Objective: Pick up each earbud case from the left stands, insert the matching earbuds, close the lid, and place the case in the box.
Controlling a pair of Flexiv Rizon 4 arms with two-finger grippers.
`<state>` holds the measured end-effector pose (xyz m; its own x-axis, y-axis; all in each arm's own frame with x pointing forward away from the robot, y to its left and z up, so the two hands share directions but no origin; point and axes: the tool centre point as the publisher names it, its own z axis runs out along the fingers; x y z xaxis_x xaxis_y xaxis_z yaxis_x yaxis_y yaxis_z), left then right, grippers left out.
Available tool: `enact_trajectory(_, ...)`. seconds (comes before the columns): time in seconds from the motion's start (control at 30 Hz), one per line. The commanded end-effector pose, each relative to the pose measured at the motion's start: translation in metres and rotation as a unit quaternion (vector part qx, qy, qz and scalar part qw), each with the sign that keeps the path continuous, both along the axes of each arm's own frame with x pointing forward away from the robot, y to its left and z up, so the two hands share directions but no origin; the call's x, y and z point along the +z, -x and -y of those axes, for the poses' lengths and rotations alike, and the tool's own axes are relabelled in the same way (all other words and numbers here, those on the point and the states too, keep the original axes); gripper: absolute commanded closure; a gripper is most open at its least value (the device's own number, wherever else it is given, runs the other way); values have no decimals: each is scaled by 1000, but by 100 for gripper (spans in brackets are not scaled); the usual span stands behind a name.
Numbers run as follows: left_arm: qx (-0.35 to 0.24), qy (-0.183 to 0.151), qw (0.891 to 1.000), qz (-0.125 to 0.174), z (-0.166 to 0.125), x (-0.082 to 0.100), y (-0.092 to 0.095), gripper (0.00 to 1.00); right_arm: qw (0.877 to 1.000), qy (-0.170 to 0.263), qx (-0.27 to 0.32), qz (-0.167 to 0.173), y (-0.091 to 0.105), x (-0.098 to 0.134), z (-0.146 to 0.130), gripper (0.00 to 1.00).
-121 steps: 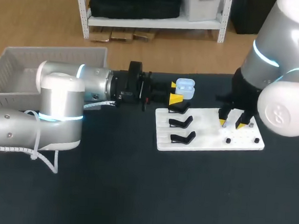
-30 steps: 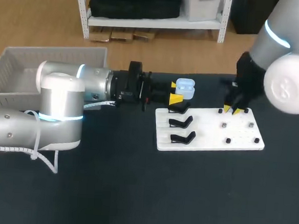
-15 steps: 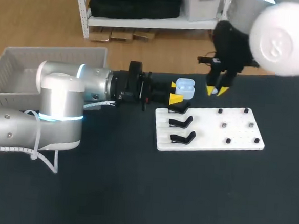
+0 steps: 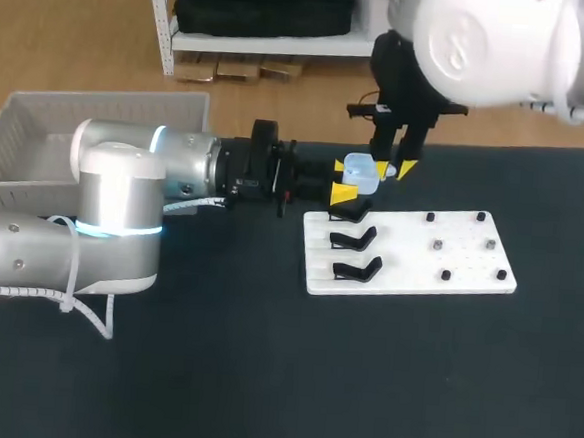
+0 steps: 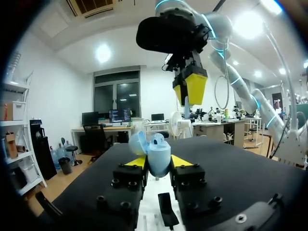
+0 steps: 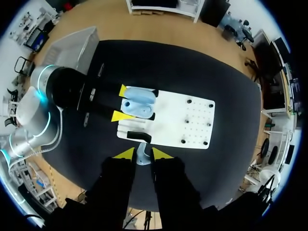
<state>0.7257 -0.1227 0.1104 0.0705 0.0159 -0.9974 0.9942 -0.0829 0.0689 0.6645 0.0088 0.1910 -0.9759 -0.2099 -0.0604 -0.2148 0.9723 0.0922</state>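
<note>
Two grippers meet near the far edge of the table. Our left gripper (image 4: 343, 180) lies level and clamps the pale blue case (image 4: 362, 171) from both sides, lid open, just beyond the white board (image 4: 410, 257) that carries the black stands (image 4: 356, 239). Our right gripper (image 4: 396, 170) hangs above the case, fingers pointing down and pinched on a small earbud (image 6: 141, 156); the left wrist view shows a gap between them. We see the basket (image 4: 37, 131) well apart, at the left.
</note>
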Motion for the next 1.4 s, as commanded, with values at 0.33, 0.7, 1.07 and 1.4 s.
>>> enact_trajectory(0.33,-1,1,1000,1,0,-1,-2,100,1000,7,19,9,-4,2,-5,100)
enact_trajectory(0.7,-1,1,1000,1,0,-1,-2,100,998,27,62,15,-18,-5,-23,100)
enact_trajectory(1.07,-1,1,1000,1,0,-1,-2,100,997,35,64,12,-33,-12,-25,100)
enact_trajectory(1.4,-1,1,1000,1,0,-1,-2,100,997,32,67,2,-41,-20,-30,100)
